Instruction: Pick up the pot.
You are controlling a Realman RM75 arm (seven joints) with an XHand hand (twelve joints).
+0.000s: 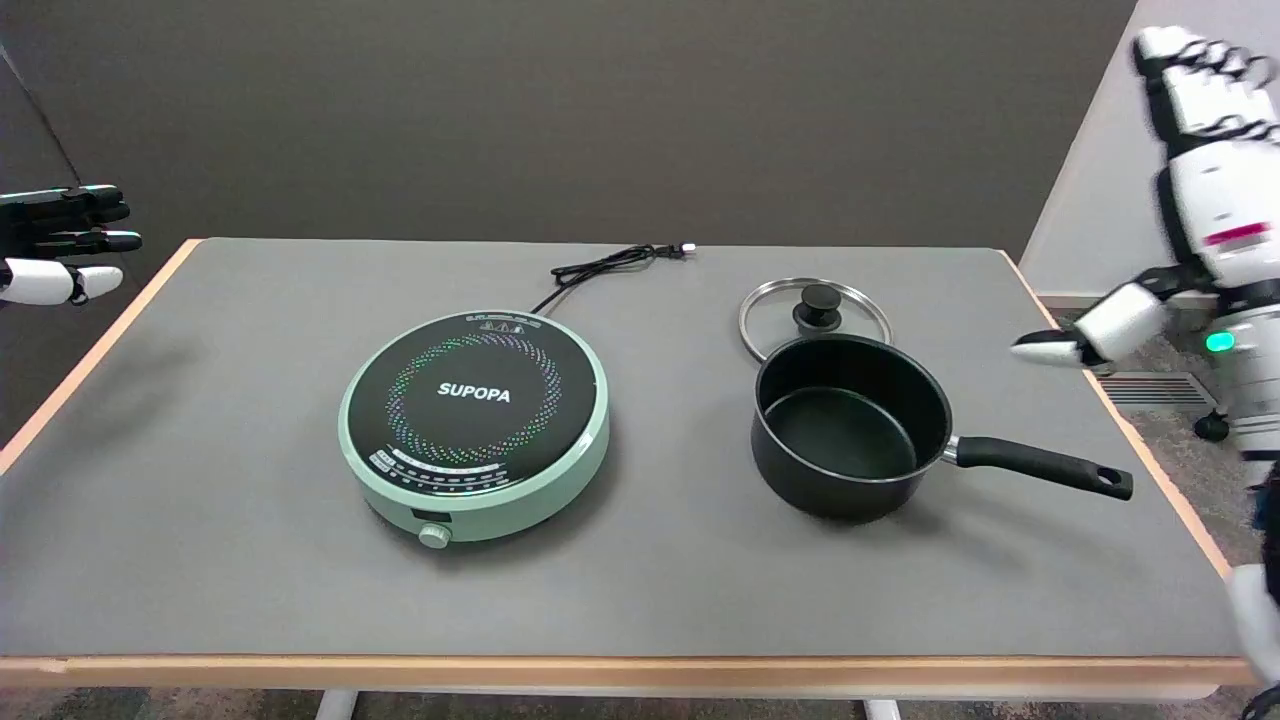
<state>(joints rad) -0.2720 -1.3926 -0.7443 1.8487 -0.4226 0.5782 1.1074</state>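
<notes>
The right hand (1200, 170) is mostly white, with glossy shell segments joined by black links and thin black cables looping across its back. A short pink-red stripe marks one white panel. Its thumb is a white shell with a black joint. Below it a small green light glows on the white arm (1250, 400). The left hand (60, 245), at the far left, has black fingers and one white one.

Wall: we see a dark brown-grey panel (560, 110) behind the table, and a paler grey one (1100, 200) at right.
Table: we note a grey top (200, 480) with a light wood edge.
Floor: we make out speckled carpet (1190, 470) and a vent grille (1150, 390).
</notes>
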